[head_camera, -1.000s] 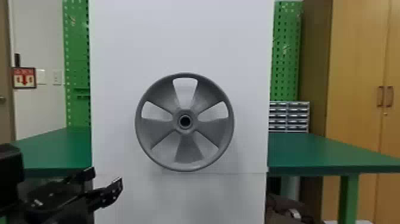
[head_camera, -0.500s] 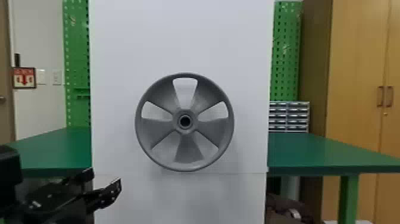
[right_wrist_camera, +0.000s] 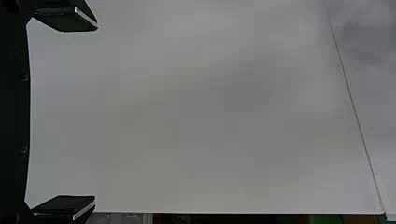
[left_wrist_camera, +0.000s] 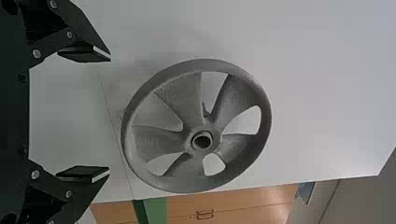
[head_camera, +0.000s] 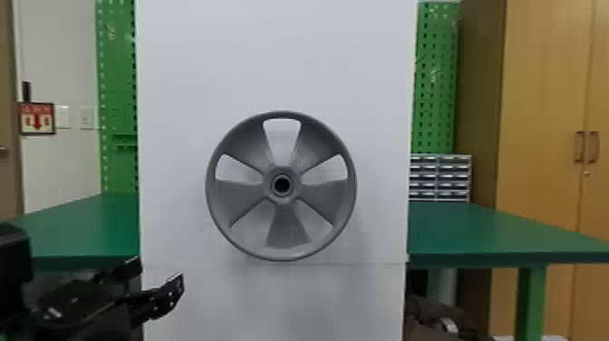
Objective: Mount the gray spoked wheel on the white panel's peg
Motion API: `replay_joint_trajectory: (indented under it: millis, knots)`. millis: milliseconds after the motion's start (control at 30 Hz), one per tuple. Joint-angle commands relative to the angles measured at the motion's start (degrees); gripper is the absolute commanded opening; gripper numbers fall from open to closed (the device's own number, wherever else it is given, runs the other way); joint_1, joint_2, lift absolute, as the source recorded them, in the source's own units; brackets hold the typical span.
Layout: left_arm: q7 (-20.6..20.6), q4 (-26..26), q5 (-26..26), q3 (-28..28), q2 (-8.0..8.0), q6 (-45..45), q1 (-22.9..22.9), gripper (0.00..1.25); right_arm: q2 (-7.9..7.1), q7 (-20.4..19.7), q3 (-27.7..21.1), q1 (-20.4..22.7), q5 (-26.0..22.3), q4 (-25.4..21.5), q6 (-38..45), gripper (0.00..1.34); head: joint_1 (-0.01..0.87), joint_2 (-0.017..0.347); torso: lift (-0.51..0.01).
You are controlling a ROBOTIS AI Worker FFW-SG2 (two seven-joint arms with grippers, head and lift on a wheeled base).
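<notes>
Since a moment ago, the left pincer [head_camera: 158, 272] has barely moved. It is wide apart and empty, and so is the right pincer [right_wrist_camera: 96, 113]. Upright on the white panel's [head_camera: 281, 54] front, the round wheel points its middle hole at the robot. Head view: flat face; left wrist view: the rim's side too.

White panel [head_camera: 281, 63], upright; level seam [head_camera: 380, 263] runs between its side edges. Gray spoked wheel [head_camera: 287, 226] on its face, about midway between those edges, lower rim just above seam. Green table [head_camera: 489, 231] behind, tabletop out past both side edges. Drawer unit [head_camera: 439, 177] at tabletop's far edge, beside panel's right edge.
</notes>
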Motion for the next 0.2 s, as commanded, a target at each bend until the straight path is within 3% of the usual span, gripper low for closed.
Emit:
replay_joint_trajectory:
  millis: [0, 167]
  knots:
    - [0.00, 0.00, -0.03, 0.00, 0.00, -0.06, 0.11, 0.85, 0.08, 0.00, -0.20, 0.38, 0.17, 0.53, -0.02, 1.34, 0.084, -0.008, -0.483]
    - [0.00, 0.00, -0.03, 0.00, 0.00, -0.06, 0.11, 0.85, 0.17, 0.00, -0.11, 0.29, 0.17, 0.53, -0.02, 1.34, 0.084, -0.008, -0.483]
